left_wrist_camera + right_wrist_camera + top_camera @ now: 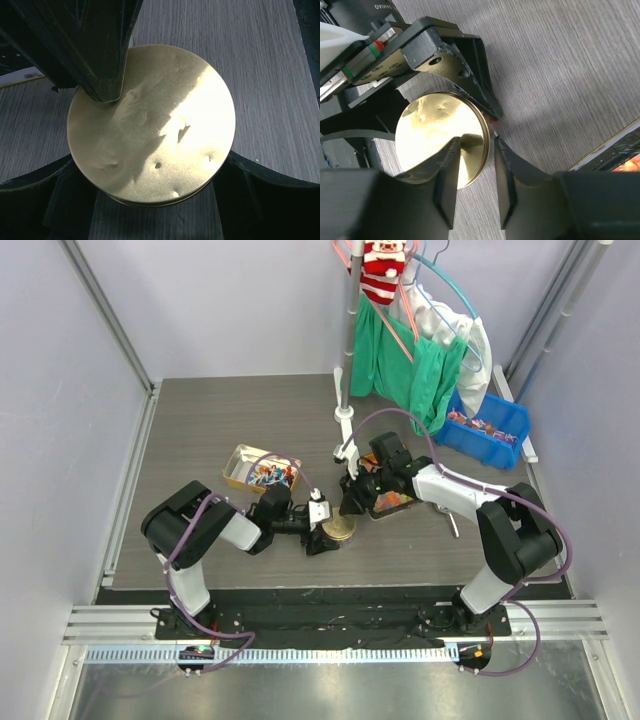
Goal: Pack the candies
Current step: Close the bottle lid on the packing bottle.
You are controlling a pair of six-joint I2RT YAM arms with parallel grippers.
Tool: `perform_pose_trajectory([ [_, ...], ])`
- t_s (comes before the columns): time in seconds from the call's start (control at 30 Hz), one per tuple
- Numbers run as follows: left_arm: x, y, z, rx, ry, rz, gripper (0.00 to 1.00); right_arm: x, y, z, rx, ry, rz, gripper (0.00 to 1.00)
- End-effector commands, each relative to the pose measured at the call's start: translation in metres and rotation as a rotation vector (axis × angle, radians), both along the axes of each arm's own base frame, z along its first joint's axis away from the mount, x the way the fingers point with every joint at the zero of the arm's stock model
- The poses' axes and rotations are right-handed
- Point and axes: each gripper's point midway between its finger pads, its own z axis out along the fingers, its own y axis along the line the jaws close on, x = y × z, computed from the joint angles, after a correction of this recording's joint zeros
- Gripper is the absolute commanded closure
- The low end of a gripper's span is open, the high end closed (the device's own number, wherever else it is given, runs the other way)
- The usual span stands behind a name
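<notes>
A round gold tin (341,528) stands on the table between the arms; its dented lid fills the left wrist view (155,125). My left gripper (325,533) (150,160) has a finger on each side of the tin and holds it. My right gripper (350,505) (476,145) hangs open over the tin's rim (440,140), one finger above the lid and one outside the edge. Wrapped candies (268,475) lie in a yellow box to the left. More candies (480,425) fill a blue bin at the back right.
A flat tray (392,503) of orange pieces lies under the right arm, and its edge shows in the right wrist view (615,155). A pole stand (345,420) with green cloth and hangers rises behind the tin. Metal frame rails line both table sides.
</notes>
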Motion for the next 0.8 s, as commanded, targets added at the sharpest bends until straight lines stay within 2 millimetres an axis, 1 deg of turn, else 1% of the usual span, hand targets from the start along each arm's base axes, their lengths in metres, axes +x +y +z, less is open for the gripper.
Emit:
perform_pose_trajectory([
  [0.0, 0.010, 0.002, -0.005, 0.028, -0.019, 0.028, 0.49, 0.005, 0.006, 0.008, 0.020, -0.010, 0.012, 0.59],
  [0.07, 0.009, 0.002, -0.005, 0.029, -0.016, 0.029, 0.49, 0.002, 0.008, 0.012, 0.031, -0.016, 0.027, 0.62],
  [0.1, 0.010, 0.002, -0.005, 0.029, -0.020, 0.031, 0.49, 0.003, 0.008, 0.020, 0.043, -0.042, 0.028, 0.65],
  [0.17, 0.010, 0.003, -0.005, 0.030, -0.017, 0.030, 0.49, 0.004, 0.005, 0.025, 0.041, -0.074, 0.022, 0.68],
  [0.2, 0.010, 0.003, -0.006, 0.030, -0.016, 0.030, 0.49, 0.005, 0.005, 0.033, 0.052, -0.102, 0.023, 0.73],
  [0.27, 0.010, 0.002, -0.006, 0.030, -0.016, 0.030, 0.49, 0.001, 0.004, 0.037, 0.062, -0.110, 0.032, 0.77],
  [0.3, 0.010, 0.002, -0.006, 0.031, -0.014, 0.030, 0.49, 0.000, 0.005, 0.038, 0.068, -0.107, 0.034, 0.82],
  [0.37, 0.010, 0.002, -0.006, 0.031, -0.014, 0.030, 0.49, -0.004, 0.006, 0.037, 0.075, -0.088, 0.049, 0.86],
  [0.4, 0.011, 0.002, -0.006, 0.030, -0.017, 0.030, 0.49, -0.010, 0.007, 0.034, 0.074, -0.062, 0.068, 0.90],
  [0.47, 0.011, 0.002, -0.006, 0.032, -0.015, 0.029, 0.49, -0.013, 0.010, 0.028, 0.058, -0.035, 0.092, 0.92],
  [0.5, 0.011, 0.002, -0.006, 0.033, -0.015, 0.031, 0.49, -0.019, 0.010, 0.024, 0.042, -0.021, 0.114, 0.93],
  [0.63, 0.010, 0.003, -0.007, 0.035, -0.014, 0.030, 0.49, -0.028, 0.015, 0.011, 0.012, 0.013, 0.165, 0.96],
  [0.7, 0.010, 0.002, -0.006, 0.035, -0.014, 0.030, 0.49, -0.034, 0.014, 0.000, -0.016, 0.041, 0.187, 0.96],
  [0.77, 0.011, 0.002, -0.006, 0.034, -0.015, 0.030, 0.49, -0.038, 0.016, -0.005, -0.039, 0.053, 0.216, 0.97],
])
